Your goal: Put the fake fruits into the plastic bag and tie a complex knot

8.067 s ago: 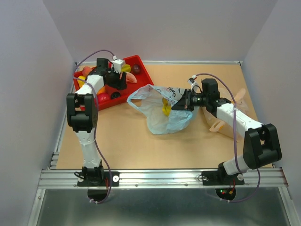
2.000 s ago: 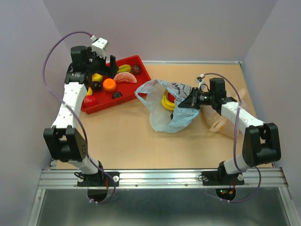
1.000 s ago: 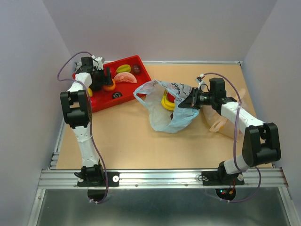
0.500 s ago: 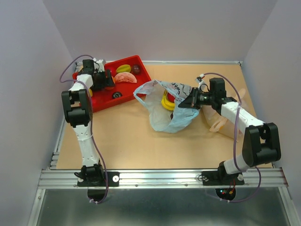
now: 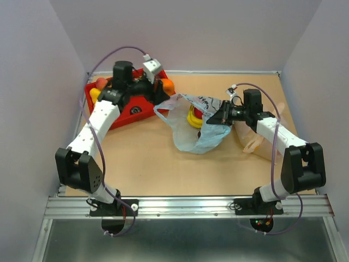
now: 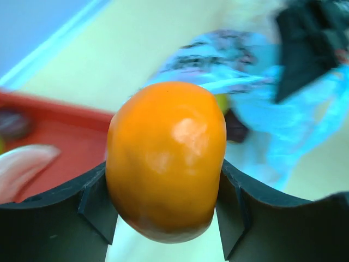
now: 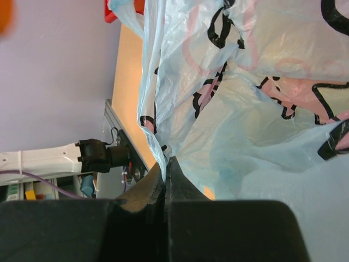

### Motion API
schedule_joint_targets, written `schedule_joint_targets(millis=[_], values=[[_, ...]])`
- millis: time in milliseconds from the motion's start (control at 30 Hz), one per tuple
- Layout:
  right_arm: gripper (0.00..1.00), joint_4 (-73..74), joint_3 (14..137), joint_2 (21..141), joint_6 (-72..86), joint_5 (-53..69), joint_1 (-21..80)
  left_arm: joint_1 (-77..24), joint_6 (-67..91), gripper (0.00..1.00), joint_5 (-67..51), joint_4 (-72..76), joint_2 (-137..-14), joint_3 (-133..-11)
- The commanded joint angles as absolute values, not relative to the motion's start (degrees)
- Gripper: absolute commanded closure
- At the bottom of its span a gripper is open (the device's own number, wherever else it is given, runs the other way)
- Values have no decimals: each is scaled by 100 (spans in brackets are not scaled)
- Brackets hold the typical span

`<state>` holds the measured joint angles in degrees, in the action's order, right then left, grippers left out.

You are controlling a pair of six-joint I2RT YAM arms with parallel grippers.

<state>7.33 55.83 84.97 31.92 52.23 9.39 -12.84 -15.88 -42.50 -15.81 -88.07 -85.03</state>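
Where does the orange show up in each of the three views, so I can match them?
Top external: orange in the left hand, upper middle, between red tray and plastic bag.
Left wrist: fills the centre, clamped in that hand.
Right wrist: probably the orange blur at the top left edge.
Shared landmark: the plastic bag, in all three.

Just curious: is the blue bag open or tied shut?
Open: the plastic bag gapes, bananas showing inside; the right gripper pinches its rim.
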Motion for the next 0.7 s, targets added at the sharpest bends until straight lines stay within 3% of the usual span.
schedule_joint_targets(millis=[0, 200, 300, 467, 533, 667], values=[[100, 554, 6161, 8271, 3190, 5431, 932, -1941, -907, 55, -4649, -1153, -9140, -7630], [100, 536, 6538, 8148, 3243, 5545, 923, -2829, 683, 54, -4465, 640, -9676, -7110], [99, 527, 6565, 8139, 3305, 5634, 923, -2997, 1053, 54, -4281, 1229, -10185, -7461], [100, 536, 6223, 8051, 3287, 5748, 923, -3085, 2197, 45, -3781, 2574, -11134, -8278], [100, 545, 6100, 8042, 3278, 5748, 914, -3164, 2346, 36, -3395, 2994, -11433, -8550], [100, 545, 6029, 8112, 3305, 5695, 888, -3217, 2531, 2, -2086, 3243, -11821, -8771]])
